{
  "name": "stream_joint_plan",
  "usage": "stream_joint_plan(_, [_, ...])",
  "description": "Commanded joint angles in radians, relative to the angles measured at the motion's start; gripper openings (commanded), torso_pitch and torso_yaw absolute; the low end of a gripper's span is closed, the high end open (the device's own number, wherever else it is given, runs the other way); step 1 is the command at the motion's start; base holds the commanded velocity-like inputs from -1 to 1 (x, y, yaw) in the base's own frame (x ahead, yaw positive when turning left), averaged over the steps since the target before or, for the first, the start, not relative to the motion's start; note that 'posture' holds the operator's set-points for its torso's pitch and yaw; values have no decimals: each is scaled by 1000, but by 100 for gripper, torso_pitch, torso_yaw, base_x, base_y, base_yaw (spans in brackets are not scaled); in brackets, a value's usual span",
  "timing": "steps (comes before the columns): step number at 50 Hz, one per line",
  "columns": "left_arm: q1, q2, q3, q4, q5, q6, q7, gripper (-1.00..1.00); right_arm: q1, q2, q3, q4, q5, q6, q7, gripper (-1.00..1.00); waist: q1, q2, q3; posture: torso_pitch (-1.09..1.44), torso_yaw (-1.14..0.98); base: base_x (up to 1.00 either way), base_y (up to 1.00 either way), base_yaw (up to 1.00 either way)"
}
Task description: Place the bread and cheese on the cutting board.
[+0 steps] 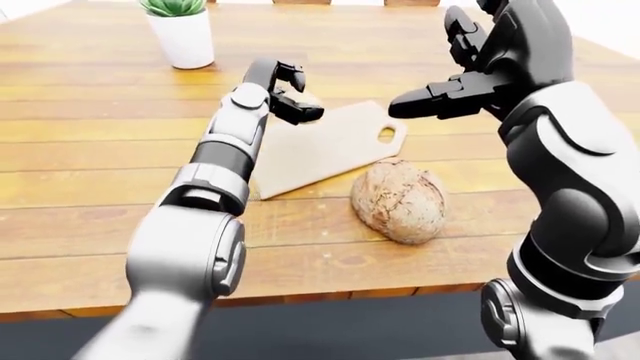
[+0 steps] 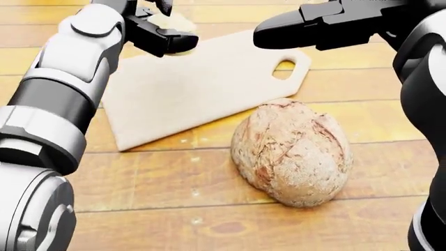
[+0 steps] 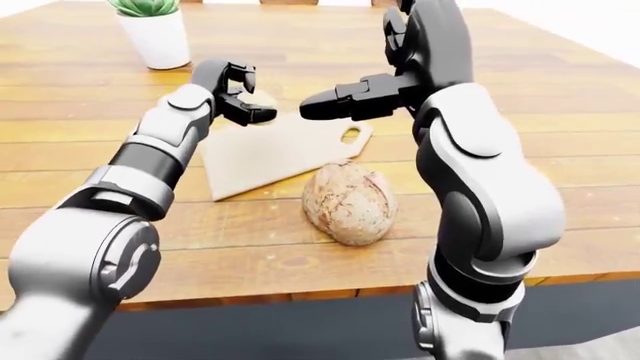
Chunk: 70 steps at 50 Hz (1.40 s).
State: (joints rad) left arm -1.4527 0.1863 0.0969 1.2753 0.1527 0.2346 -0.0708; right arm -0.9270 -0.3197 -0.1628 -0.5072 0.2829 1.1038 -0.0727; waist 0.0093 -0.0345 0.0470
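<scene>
We saw the bread (image 2: 293, 151), a round crusty loaf, lying on the wooden table (image 1: 90, 217) just beside the lower right edge of the cutting board (image 2: 202, 83), touching or nearly touching it but not resting on it. The board lay flat and turned at an angle, its handle hole (image 2: 283, 69) toward the right of the head view, and nothing rested on its bare face. Our left hand (image 3: 238, 94) reached in from the left and hung at the board's upper left corner; its dark fingers (image 2: 167, 42) curled around a small pale lump that we took for the cheese (image 2: 174, 22), though we could not tell whether they truly gripped it or only stood about it, nor whether the lump sat on the table or was lifted. Our right hand (image 1: 480, 64) was held up above the handle end of the board, well clear of the loaf, its fingers (image 1: 425, 101) spread apart and holding nothing, one pointing toward the left hand. A potted plant (image 1: 180, 30) in a white pot stood near the top left of the left-eye view, well apart from the board
</scene>
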Motion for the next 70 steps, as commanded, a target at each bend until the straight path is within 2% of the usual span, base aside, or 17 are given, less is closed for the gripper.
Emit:
stream_joint_plan(1, [-35,24,6,-49,-2,-50,-6,-100,-32,-8,-11,-21,-7,-30,-4,100,0,0,-35,0,0,0,0,0])
stream_joint_plan(7, [-4,54,17,-53,-9,-64,-20,-100,-27,-4,-7,-21,-15,-34,-1,100,0,6,-37,0,0,0,0,0])
stream_joint_plan(28, [50,76,27,-53,-38,-99,-68,-100,-27,6,-5,-14,-31,-39,10,100,0,11,-39,0,0,0,0,0])
stream_joint_plan(30, [47,75,31,-59,-47,-106,-73,100,-26,6,-6,-13,-31,-40,11,100,0,11,-39,0,0,0,0,0])
stream_joint_plan(38, [9,82,39,-74,-83,-104,-110,100,-28,8,-4,-10,-34,-41,11,100,-1,11,-38,0,0,0,0,0])
stream_joint_plan(46, [-14,95,37,-75,-94,-92,-111,100,-29,6,-6,-11,-32,-38,11,100,0,13,-38,0,0,0,0,0])
stream_joint_plan(50, [-68,113,43,-104,-115,-65,-120,100,-28,7,-4,-7,-33,-43,11,100,-2,12,-37,0,0,0,0,0])
stream_joint_plan(59, [-251,186,44,-204,-147,98,-146,100,-30,7,-3,-6,-35,-43,11,100,-3,10,-26,0,0,0,0,0])
stream_joint_plan(61, [-261,201,31,-277,-141,167,-146,100,-33,5,-9,-16,-31,-31,10,100,-2,12,-23,0,0,0,0,0])
stream_joint_plan(63, [-246,222,46,-387,-162,240,-152,100,-33,2,-14,-18,-29,-30,10,100,-3,14,-21,0,0,0,0,0])
stream_joint_plan(66, [-186,261,61,-652,-198,427,-157,100,-36,4,-11,-20,-27,-27,6,100,-6,19,-18,0,0,0,0,0])
stream_joint_plan(70, [-164,327,89,-945,-244,673,-137,100,-31,7,-4,-12,-29,-37,4,100,-12,25,-12,0,0,0,0,0])
